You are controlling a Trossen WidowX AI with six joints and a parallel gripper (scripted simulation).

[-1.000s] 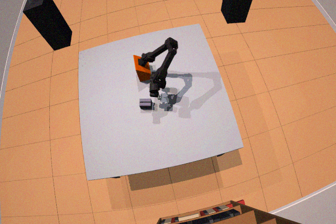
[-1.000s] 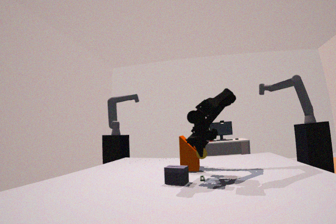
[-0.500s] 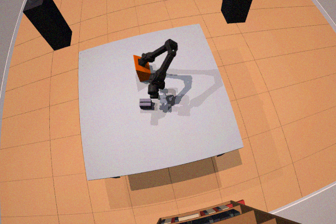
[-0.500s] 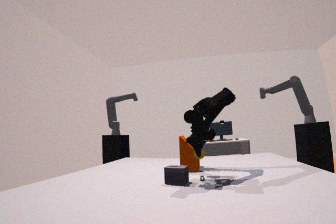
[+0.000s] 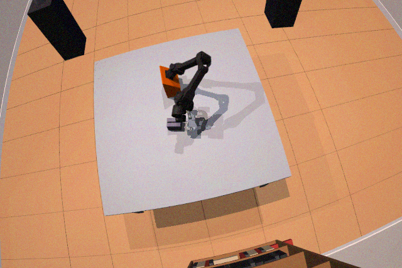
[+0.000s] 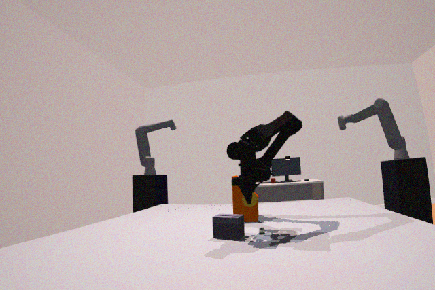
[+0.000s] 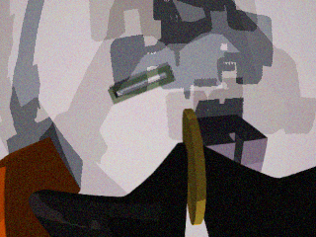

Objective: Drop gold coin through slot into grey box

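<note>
The gold coin [image 6: 254, 201] [image 7: 196, 168] is held in my gripper [image 6: 249, 202] [image 7: 186, 149], which is shut on it. In the wrist view the coin shows nearly edge-on, jutting beyond the black fingers. The grey box [image 5: 174, 126] [image 6: 228, 227] [image 7: 254, 150] stands on the table, with a dark slot line across its lid. In the exterior view the coin hangs above lid height, to the right of the box, not touching it. The green holder [image 6: 262, 231] [image 7: 170, 74] is empty on the table. The fingers hide part of the box in the wrist view.
The orange arm mount [image 5: 169, 85] [image 6: 245, 206] [image 7: 37, 183] stands behind the box in the exterior view. The white table [image 5: 146, 167] [image 6: 140, 251] carries the arm's shadows around the holder. Two other arms on black pedestals stand off the table.
</note>
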